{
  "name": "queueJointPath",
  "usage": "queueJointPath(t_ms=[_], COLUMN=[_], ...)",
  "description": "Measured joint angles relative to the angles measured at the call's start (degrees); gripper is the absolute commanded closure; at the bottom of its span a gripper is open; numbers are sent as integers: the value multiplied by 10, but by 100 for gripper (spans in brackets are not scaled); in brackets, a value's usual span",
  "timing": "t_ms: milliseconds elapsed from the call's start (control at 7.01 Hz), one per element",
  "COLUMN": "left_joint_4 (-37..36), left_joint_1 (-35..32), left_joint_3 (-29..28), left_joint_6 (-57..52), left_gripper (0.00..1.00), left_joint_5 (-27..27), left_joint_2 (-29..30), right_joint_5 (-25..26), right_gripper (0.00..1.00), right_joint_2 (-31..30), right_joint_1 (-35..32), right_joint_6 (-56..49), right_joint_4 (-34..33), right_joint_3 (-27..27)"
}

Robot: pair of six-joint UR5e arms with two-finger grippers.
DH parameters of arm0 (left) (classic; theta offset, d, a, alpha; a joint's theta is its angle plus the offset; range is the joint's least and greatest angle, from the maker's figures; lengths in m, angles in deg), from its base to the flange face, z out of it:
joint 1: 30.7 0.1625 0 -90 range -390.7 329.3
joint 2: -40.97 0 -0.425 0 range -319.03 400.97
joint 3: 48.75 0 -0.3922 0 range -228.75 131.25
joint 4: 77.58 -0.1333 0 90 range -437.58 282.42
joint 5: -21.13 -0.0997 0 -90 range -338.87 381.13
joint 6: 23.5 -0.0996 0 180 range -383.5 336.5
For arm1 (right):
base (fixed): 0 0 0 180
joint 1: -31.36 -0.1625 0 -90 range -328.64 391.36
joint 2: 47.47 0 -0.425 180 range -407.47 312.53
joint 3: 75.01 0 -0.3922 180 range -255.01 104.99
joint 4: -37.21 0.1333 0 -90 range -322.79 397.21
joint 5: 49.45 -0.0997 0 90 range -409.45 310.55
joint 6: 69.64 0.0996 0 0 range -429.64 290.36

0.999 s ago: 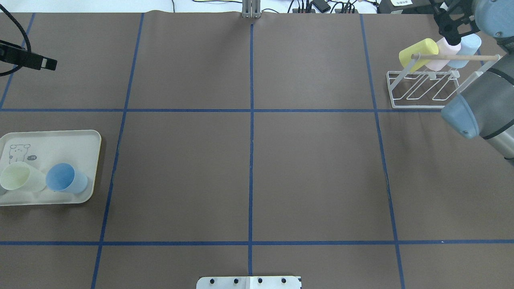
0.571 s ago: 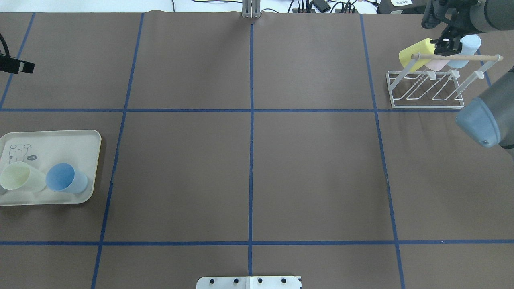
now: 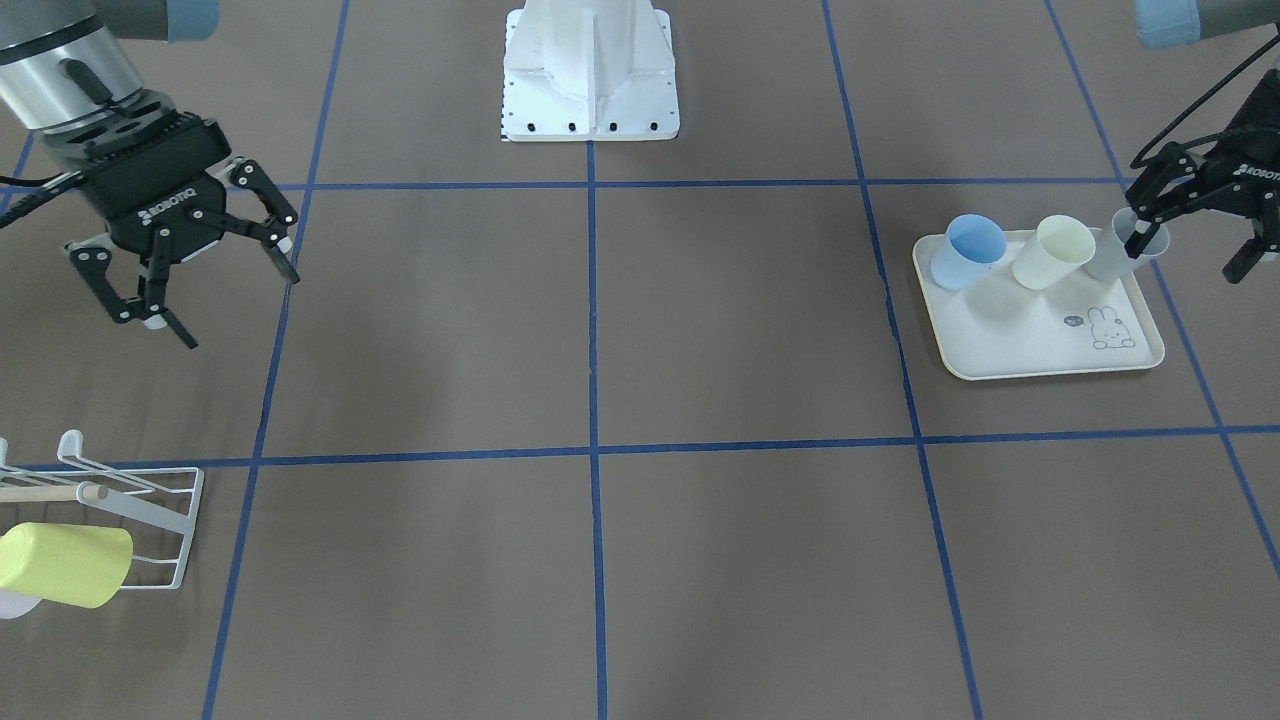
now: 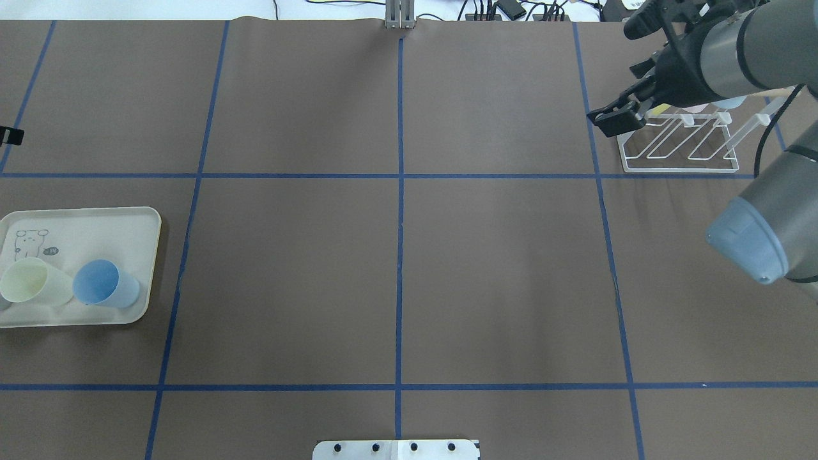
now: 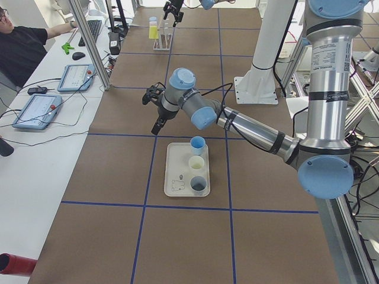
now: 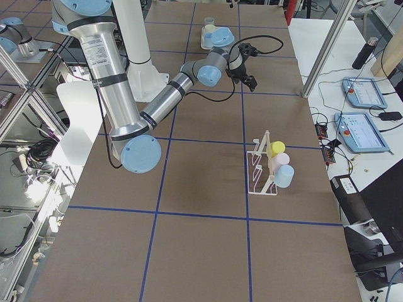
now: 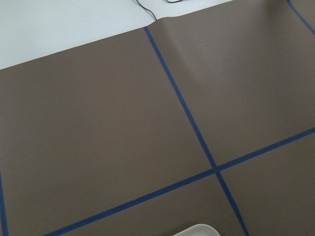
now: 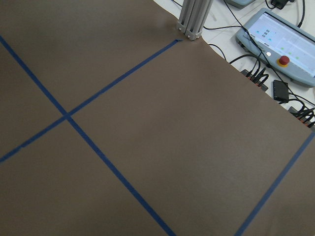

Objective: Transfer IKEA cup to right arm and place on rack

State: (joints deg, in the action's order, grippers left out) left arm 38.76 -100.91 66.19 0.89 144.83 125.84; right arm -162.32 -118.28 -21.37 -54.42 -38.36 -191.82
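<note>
Six plastic cups share a brown table (image 4: 498,275) gridded with blue tape. Three of them sit tilted on the prongs of the white wire rack (image 6: 259,167) at the table's far right corner: a yellow cup (image 6: 277,148), a pink cup (image 6: 281,161) and a pale blue cup (image 6: 284,176). A blue cup (image 3: 965,250), a cream cup (image 3: 1052,252) and a grey cup (image 3: 1105,262) stand upright in a row. They line the robot-side edge of a cream rabbit-print tray (image 3: 1020,330) at the table's left edge.

The left gripper (image 3: 1181,265) hangs beside the tray, jaws spread wide and empty. From the front one fingertip overlaps the grey cup, but contact cannot be judged. The right gripper (image 3: 240,311) hovers over bare table near the rack, fingers wide apart, holding nothing.
</note>
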Motion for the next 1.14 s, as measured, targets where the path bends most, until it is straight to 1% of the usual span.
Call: queueJointPath(t_ms=[285,428,571,713,856,999,1141], left_joint_4=[86,132,179,238,305,351,373], left_joint_1=[1,1,1,1,5,15,26], left_joint_3=[-13,-33,-70,-121,-168,-196,-214], left_joint_6=[-12,-29,-40,-36,-10,20,35], left_gripper=[0,0,0,0,0,0,0], left_joint_5=[-7,-15,-19,-20,-19,-17,-17], left_joint_2=[-89,-123,-143,-151,-153,-156,-158], right_joint_5=[-2,-2,-2,-2,-1,-1,-1], right_gripper=[1,1,1,1,1,1,1], right_joint_2=[7,8,8,8,8,8,8], right_joint_1=[22,27,29,31,31,31,31], right_joint_6=[29,33,34,35,35,35,34], right_joint_4=[0,1,1,1,1,1,1], right_joint_3=[-5,-8,-11,-14,-16,-17,-17])
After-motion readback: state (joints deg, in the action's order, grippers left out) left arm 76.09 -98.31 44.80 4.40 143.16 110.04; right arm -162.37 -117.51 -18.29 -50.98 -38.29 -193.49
